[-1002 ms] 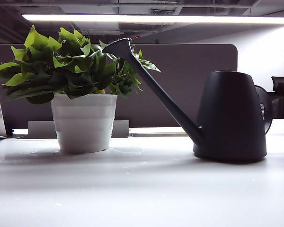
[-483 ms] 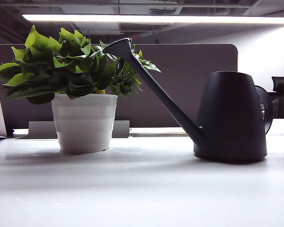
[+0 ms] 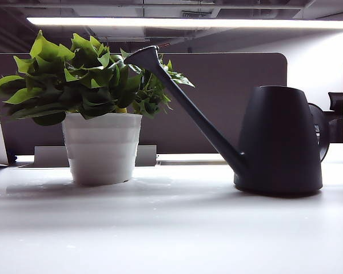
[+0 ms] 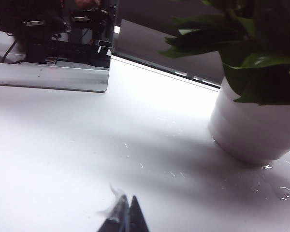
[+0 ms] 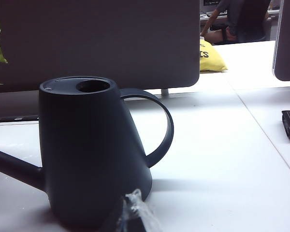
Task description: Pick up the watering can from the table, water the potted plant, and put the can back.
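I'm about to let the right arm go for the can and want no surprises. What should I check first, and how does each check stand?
1. Watering can upright on the table: ok.
2. Loop handle free, facing the right gripper: ok.
3. Right gripper open for the grasp: not ok, it is shut.
4. Left gripper clear of the can, shut, low beside the potted plant: ok.
5. Spout touching the leaves: cannot tell.
6. Water inside the can: cannot tell.

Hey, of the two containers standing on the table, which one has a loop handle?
The dark watering can, on the right in the exterior view. Its loop handle curves off the side opposite the spout; the white pot holding the plant has plain ribbed walls.
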You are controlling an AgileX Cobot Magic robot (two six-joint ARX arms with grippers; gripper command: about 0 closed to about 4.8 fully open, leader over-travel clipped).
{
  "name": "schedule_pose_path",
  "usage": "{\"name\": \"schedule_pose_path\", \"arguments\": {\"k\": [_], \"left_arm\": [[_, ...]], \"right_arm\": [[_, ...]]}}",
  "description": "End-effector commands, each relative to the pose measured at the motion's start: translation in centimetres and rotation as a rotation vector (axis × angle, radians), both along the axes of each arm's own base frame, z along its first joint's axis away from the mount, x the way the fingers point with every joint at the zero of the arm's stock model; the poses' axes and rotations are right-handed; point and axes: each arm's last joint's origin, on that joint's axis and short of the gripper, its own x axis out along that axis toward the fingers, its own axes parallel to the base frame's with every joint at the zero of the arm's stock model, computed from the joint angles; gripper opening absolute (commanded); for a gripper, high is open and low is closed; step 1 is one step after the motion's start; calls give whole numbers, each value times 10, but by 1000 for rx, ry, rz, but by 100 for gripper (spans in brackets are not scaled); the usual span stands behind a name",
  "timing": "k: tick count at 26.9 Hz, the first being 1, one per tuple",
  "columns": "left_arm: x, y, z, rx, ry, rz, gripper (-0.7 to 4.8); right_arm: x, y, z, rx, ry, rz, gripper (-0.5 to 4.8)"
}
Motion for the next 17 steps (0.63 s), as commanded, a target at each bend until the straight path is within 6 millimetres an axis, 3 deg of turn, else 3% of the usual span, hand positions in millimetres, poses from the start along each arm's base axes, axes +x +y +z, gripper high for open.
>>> {"name": "schedule_pose_path", "arguments": {"k": [1,17], "left_arm": [[0,0,1,0,-8,-4,-5],[0,-2,1,0,-8,-26,-5]], "right_arm": [[0,0,1,0,-11,2,-5],[0,0,1,0,-12,2,-5]]}}
